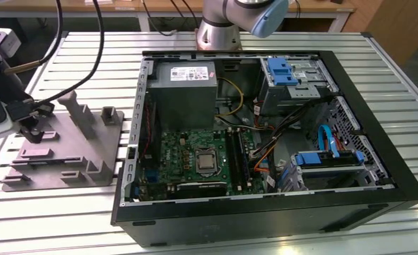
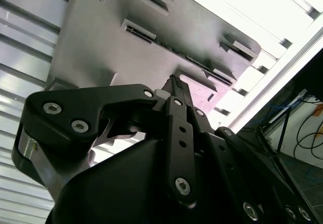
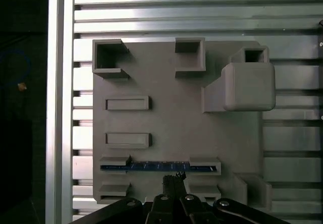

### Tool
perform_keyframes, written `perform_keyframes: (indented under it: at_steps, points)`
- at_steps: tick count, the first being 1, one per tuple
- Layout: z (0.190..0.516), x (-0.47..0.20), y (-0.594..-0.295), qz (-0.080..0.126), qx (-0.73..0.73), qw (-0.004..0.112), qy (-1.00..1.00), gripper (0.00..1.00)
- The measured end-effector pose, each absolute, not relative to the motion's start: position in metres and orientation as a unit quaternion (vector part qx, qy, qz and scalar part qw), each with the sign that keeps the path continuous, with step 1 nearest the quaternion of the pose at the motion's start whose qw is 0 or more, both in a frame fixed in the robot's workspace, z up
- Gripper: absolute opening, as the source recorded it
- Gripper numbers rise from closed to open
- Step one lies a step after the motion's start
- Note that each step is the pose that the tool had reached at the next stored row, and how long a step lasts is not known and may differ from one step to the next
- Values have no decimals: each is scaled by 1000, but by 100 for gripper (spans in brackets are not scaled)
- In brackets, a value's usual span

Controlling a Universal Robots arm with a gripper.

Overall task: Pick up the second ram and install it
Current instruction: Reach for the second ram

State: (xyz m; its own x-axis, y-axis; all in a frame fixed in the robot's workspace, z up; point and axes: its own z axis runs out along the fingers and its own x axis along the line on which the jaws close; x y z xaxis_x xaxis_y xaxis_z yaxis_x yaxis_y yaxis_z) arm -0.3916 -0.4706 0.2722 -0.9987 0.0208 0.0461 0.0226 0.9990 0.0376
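Jaws, pressed together, hover just beside the second ram point(image 3: 151, 167) standing edgewise in the grey fixture point(image 3: 176, 113); unopened, they could strike its edge.

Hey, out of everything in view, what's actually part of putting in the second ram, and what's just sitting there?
Part of the job: second ram standing in the grey fixture; gripper close to it; motherboard in the open computer case.
Just there: power supply; blue drive brackets; slatted table.
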Motion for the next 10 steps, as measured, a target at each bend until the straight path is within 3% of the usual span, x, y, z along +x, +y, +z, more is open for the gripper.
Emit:
perform_keyframes:
  at_steps: [10]
  points:
    - [254, -394, -471, -19, -10, 23, -1000, 10]
